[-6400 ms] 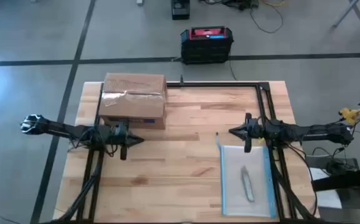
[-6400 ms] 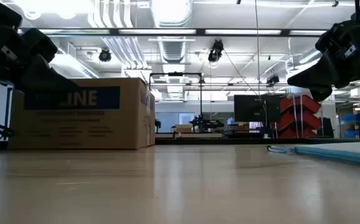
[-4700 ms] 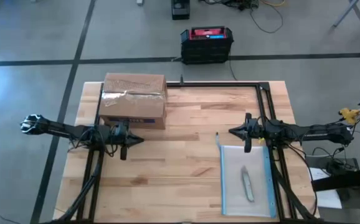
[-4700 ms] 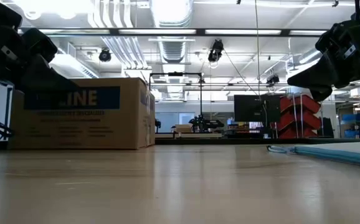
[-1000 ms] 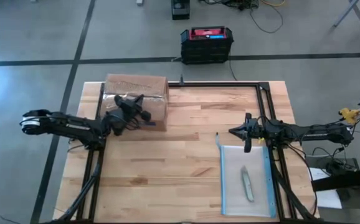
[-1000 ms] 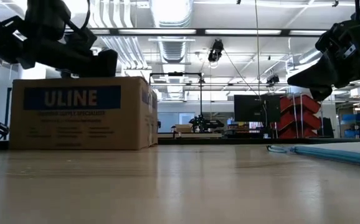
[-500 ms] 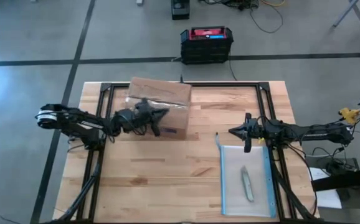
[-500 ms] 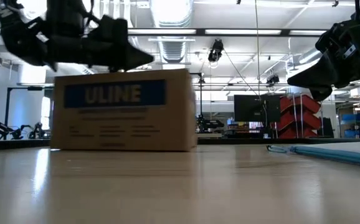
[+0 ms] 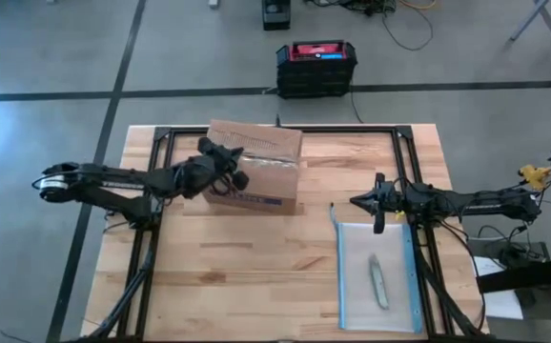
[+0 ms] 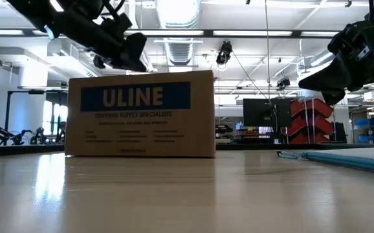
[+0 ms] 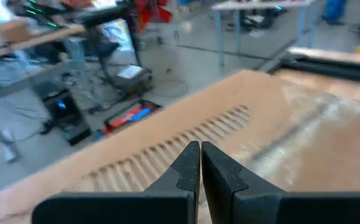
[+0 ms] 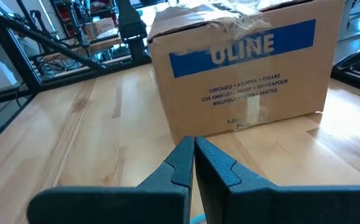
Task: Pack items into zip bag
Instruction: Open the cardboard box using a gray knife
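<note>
The zip bag (image 9: pixel 377 277) lies flat on the near right part of the tabletop (image 9: pixel 256 267), with its blue zip strip along the left edge. One pale, elongated item (image 9: pixel 378 282) shows inside or on the bag; which of the two cannot be told. No other loose items are visible on the tabletop.

The brown cardboard box (image 9: pixel 255 167) stands at the far centre-left of the tabletop, well apart from the bag. Its top flaps are taped and crumpled.

The left gripper (image 9: pixel 236 171) is positioned over the left part of the box top, with its fingers pressed together and holding nothing. Contact with the box cannot be confirmed. The right gripper (image 9: pixel 378 211) hovers just beyond the far edge of the bag, pointing toward the box, with its fingers also pressed together and empty.

Handling assessment:
- The bag appears to be thin, limp and slick film. It will likely sag and slide on the wood if pushed.
- Recommended hold: pinch one layer at the zip edge, where the strip stiffens the film, so that the mouth can be opened.
- The box looks rigid and comparatively bulky. It is probably better pushed or opened at the flaps than lifted by one gripper.
- The pale item appears small and light, and a narrow pinch across its short axis should suffice.
</note>
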Robot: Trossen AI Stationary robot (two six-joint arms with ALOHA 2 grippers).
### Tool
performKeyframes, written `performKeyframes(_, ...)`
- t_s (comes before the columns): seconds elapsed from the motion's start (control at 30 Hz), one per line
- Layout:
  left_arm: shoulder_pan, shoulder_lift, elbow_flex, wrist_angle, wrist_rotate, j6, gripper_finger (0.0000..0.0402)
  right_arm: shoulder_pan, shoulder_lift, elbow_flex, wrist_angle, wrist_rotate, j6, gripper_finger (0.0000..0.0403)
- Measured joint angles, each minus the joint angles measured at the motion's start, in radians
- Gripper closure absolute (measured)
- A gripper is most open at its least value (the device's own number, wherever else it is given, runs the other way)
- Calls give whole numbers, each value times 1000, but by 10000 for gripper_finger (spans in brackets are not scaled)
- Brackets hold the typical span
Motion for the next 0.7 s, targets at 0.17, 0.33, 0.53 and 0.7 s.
performKeyframes(0.17,16,105,25,8,22,-7,401,0,0,0,-1,0,0,403)
performKeyframes(0.33,46,220,91,34,26,-17,401,0,0,0,0,0,0,403)
performKeyframes(0.53,46,220,203,-167,154,8,401,0,0,0,-1,0,0,403)
performKeyframes(0.7,52,157,308,-320,214,40,401,0,0,0,0,0,0,403)
